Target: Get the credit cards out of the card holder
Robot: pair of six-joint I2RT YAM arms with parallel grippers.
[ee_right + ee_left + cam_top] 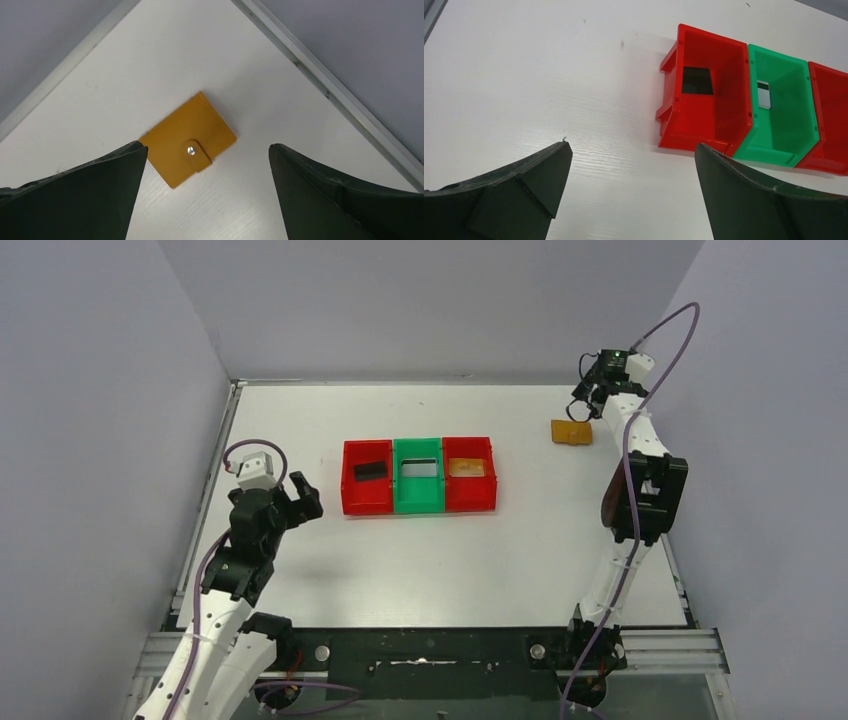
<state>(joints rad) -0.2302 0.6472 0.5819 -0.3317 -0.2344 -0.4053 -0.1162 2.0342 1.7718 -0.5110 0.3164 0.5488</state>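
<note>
Right wrist view: my right pincer (208,147) is spread wide and holds nothing. The card holder (187,137) lies flat on the worktop (280,125), right below the gap between my fingers. It is shut, with the tab (197,156) snapped over its near edge. Its long axis runs slantwise to my jaw line, not square to it, so I judge a wrist turn comes before any pinch.

From the top external view, the card holder (571,431) sits right of the row of bins (417,506) and a little farther back, well apart from it. My right pincer (585,405) hangs just beyond the holder, on the side away from the bins. My left pincer (300,495) is also wide open and empty, and it sits left of the bins. The right arm is plainly the nearer one.
</note>
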